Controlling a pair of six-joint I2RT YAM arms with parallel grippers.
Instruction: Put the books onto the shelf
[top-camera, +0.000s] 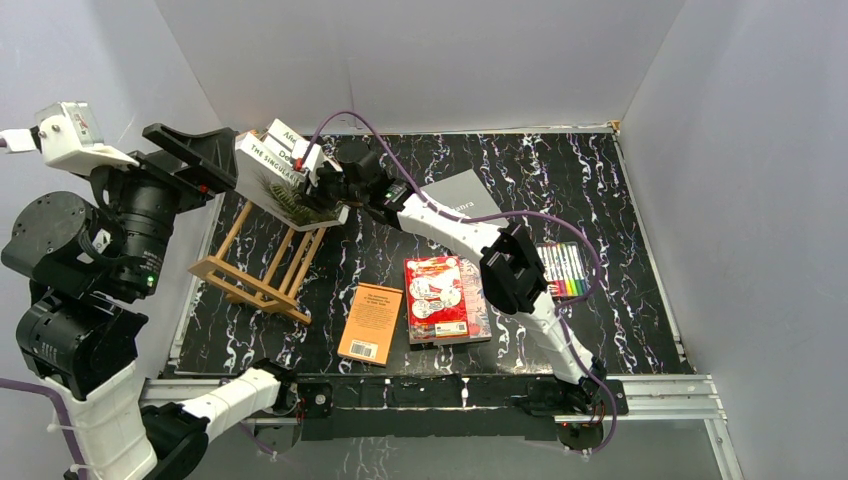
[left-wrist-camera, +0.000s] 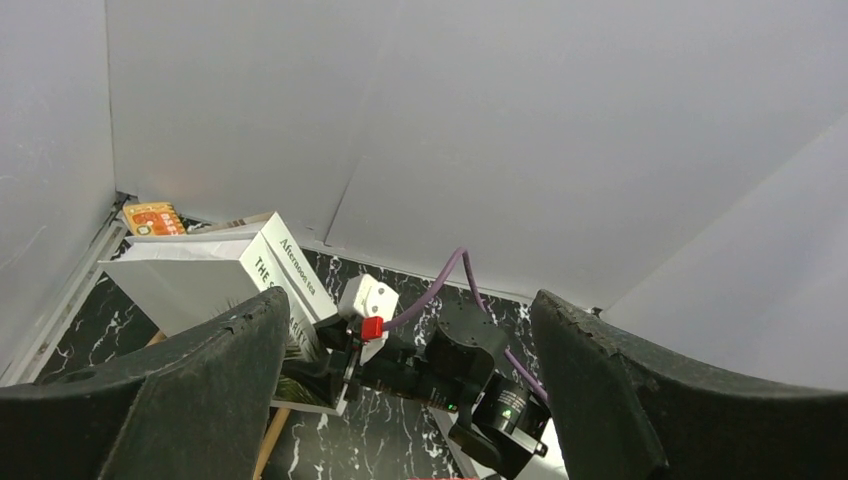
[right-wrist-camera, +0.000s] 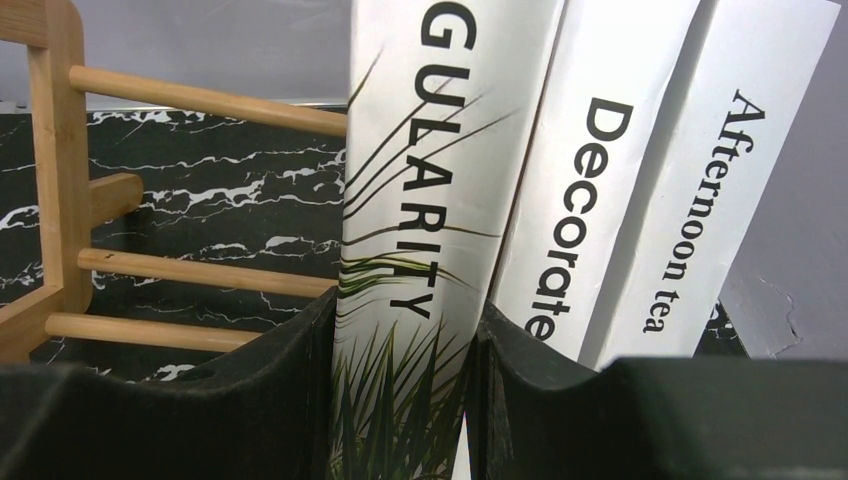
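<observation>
The right gripper has its jaws clamped on the spine of the palm-leaf book, which stands tilted at the far end of the shelf. Pressed against its far side, cover to cover, are the Decorate book and the Afternoon tea book. The near part of the shelf shows bare slats, and its frame sits close to the left edge of the mat. The left gripper hovers just left of the three books, jaws wide apart, holding nothing. The orange paperback and the red book lie flat near the mat's near edge with a narrow gap between them. The grey book lies farther back, partly under the right arm, and the markers lie towards the right edge
</observation>
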